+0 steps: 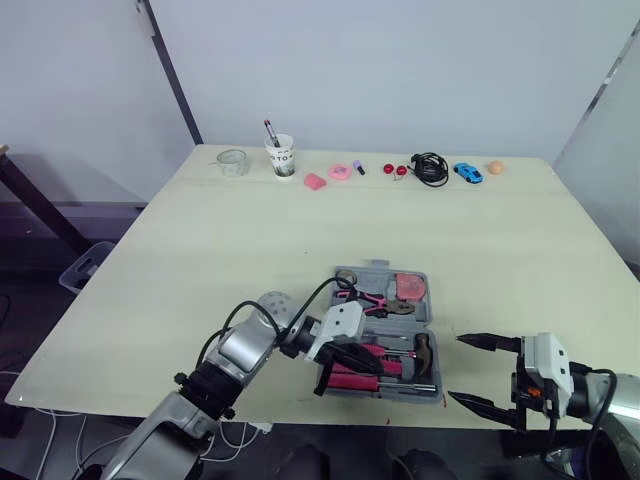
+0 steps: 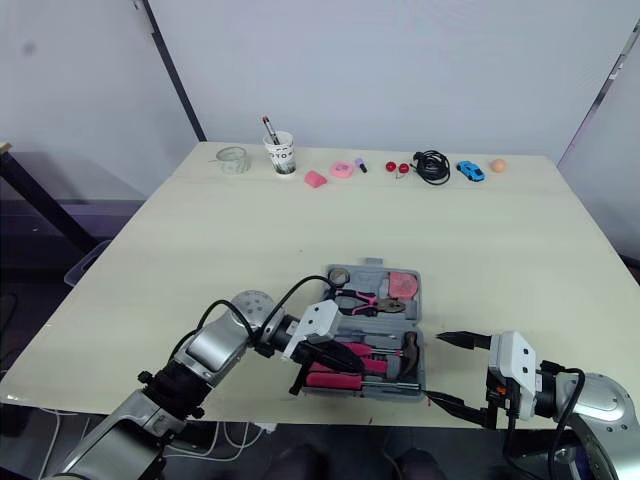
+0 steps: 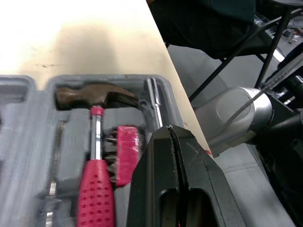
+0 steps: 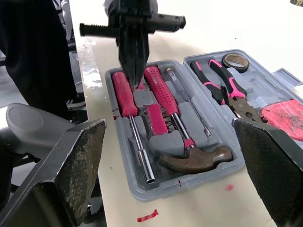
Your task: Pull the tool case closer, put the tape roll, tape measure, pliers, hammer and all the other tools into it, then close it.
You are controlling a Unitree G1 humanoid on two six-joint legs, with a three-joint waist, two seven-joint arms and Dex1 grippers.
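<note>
The grey tool case [image 1: 434, 318] lies open near the table's front edge. Its far half holds the tape roll [image 4: 234, 60], the pink-handled pliers [image 4: 227, 90] and the pink tape measure [image 1: 408, 287]. The near half holds the hammer [image 4: 199, 160], a bit holder [image 3: 125, 156] and a red-handled screwdriver [image 4: 124, 97]. My left gripper [image 4: 135, 81] is shut, its tip over the near half between the red handles, with nothing seen in its fingers. To the right of the case, over the table edge, my right gripper [image 1: 456, 367] is open and holds nothing.
Along the far edge stand a glass [image 1: 232, 162], a paper cup with a pen [image 1: 282, 155], small pink items [image 1: 339, 171], a black cable [image 1: 431, 168], a blue toy car [image 1: 468, 172] and an orange ball [image 1: 495, 167]. The front edge runs just below the case.
</note>
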